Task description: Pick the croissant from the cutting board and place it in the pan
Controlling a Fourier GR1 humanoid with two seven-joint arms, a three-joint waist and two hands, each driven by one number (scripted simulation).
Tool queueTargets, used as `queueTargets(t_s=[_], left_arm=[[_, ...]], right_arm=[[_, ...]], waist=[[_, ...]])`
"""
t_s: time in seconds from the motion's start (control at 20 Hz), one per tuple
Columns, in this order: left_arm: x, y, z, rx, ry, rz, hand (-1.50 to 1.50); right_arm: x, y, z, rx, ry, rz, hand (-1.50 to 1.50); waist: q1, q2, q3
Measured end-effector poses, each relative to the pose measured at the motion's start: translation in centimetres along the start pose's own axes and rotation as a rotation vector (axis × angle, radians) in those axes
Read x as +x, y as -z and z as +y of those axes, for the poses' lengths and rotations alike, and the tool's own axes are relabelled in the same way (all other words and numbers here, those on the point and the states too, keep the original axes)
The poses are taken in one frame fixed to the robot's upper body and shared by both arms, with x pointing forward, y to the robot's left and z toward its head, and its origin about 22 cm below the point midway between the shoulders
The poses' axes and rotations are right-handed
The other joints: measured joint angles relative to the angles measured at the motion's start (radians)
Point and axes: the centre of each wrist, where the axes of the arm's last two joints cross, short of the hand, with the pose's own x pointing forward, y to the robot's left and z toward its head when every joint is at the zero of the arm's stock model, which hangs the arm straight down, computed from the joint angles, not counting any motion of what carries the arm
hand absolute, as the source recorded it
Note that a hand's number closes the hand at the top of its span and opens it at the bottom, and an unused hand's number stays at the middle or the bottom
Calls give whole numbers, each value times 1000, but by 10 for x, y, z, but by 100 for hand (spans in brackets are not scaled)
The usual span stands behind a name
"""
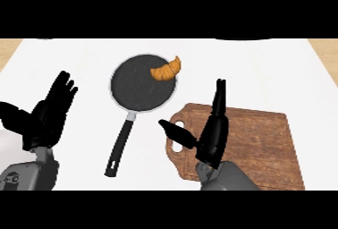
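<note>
A golden croissant [166,70] lies at the upper right edge of the black pan [135,87], partly over its rim. The pan's long black handle [120,147] points toward me. A brown wooden cutting board [260,143] lies at the right with nothing on it. My right hand [213,134] hovers over the board's left edge, fingers straight and pointing away, thumb spread to the left, holding nothing. My left hand [46,116] rests open at the left of the pan, fingers up.
The counter's top [264,71] is white, with tan strips at the far left and right corners. The pan's handle lies between my two hands.
</note>
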Motion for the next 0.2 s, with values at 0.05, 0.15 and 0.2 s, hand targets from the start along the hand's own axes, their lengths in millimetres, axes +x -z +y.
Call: queueTargets(t_s=[0.05,0.15,0.2], left_arm=[[-1,-1,1,-1,1,-1,0],[-2,-3,0,-5,3,-1,0],[-4,-2,2,-7,4,-3,0]], right_arm=[[-2,-7,-8,-3,2,0,-150],[-5,-20,-18,-11,6,-5,-150],[-4,-26,-22,-15,8,-5,-150]], waist=[[1,1,0],[6,3,0],[7,3,0]])
